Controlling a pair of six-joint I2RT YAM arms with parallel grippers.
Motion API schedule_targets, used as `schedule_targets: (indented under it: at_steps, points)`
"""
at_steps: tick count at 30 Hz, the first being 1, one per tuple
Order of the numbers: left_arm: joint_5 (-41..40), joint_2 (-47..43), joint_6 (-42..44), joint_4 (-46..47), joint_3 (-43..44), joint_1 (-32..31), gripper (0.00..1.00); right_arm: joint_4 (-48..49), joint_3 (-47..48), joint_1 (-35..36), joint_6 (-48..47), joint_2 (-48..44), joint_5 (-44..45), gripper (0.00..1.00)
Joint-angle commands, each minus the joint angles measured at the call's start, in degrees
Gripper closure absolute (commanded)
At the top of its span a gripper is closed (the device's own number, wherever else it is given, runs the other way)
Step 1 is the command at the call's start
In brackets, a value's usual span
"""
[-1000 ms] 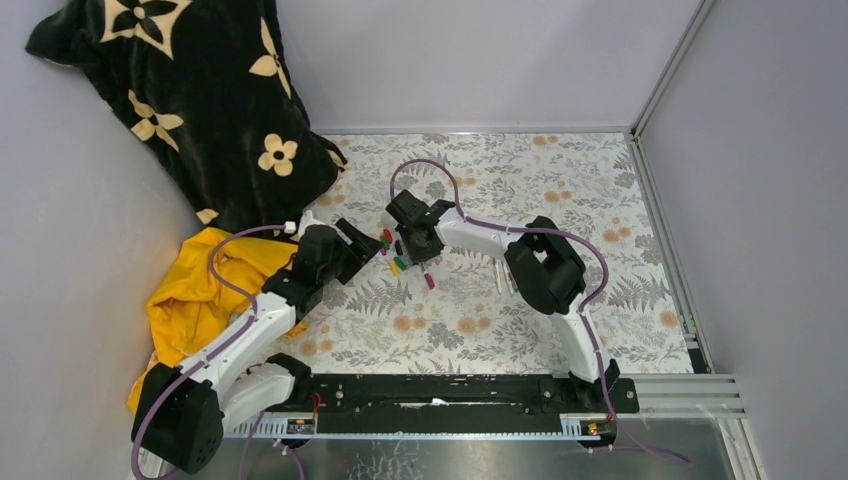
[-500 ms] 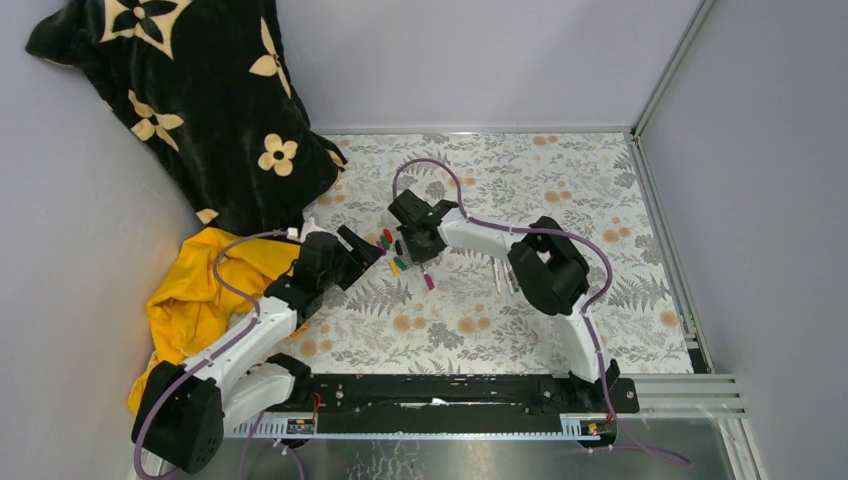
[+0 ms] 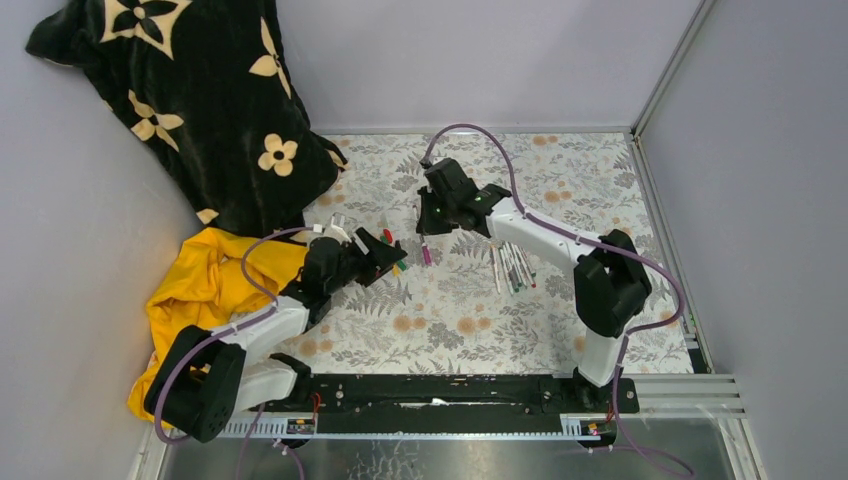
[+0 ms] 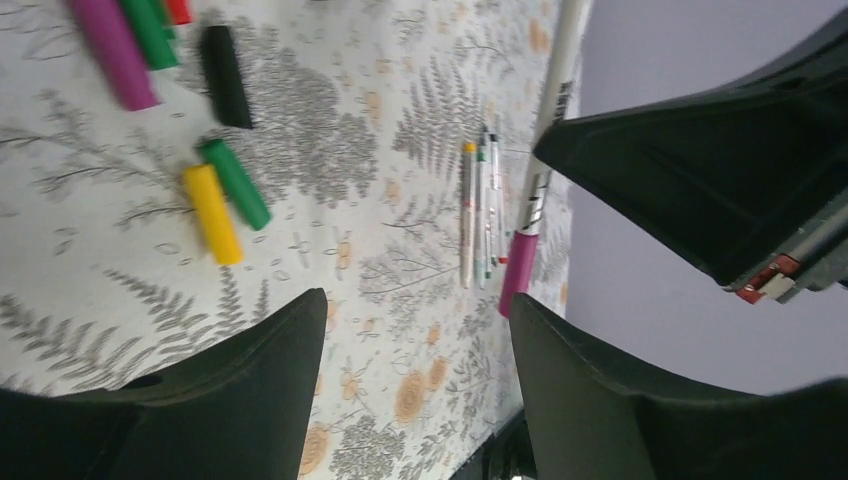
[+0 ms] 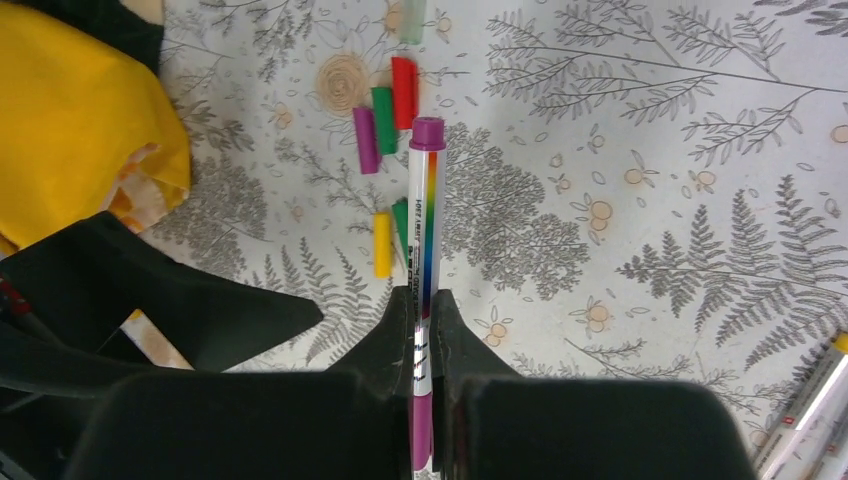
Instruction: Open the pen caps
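My right gripper (image 3: 430, 212) (image 5: 425, 300) is shut on a white pen (image 5: 425, 225) with a rainbow stripe. It holds the pen above the mat, purple-magenta end (image 5: 427, 133) (image 3: 427, 256) pointing outward. Loose caps lie below it: red (image 5: 403, 92), green (image 5: 384, 120), purple (image 5: 365, 140) and yellow (image 5: 382, 243). My left gripper (image 3: 388, 252) (image 4: 415, 320) is open and empty, just left of the held pen (image 4: 518, 270). It sees yellow (image 4: 212, 212), green (image 4: 235, 183), black (image 4: 225, 75) and magenta (image 4: 115, 50) caps. The other pens (image 3: 512, 265) (image 4: 480, 210) lie bundled to the right.
A yellow cloth (image 3: 200, 290) (image 5: 80, 120) lies by the left arm, and a black flowered blanket (image 3: 200, 90) fills the back left corner. Grey walls and a metal rail (image 3: 660, 80) bound the floral mat (image 3: 560, 180).
My right gripper has moved up, lifting the pen off the cap cluster and uncovering the pen bundle. My left gripper has moved right, closer to the caps.
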Motion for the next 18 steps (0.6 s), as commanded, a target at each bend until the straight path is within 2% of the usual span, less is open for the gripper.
schedule_targets:
  at_steps: [1,9,18]
  points:
    - [6.1,2.0,-1.8,15.2,-1.0,-0.8,0.27,4.2,-2.1,-0.5,2.8,-2.9,-4.3,1.00]
    - [8.7,6.6,-3.2,22.9,-0.1,-3.9,0.33,7.2,-4.5,-1.5,4.5,-4.5,-7.0,1.00]
    - [9.8,11.2,-4.1,25.9,1.0,-6.0,0.37,8.3,-5.5,-2.2,5.2,-5.3,-8.5,1.00]
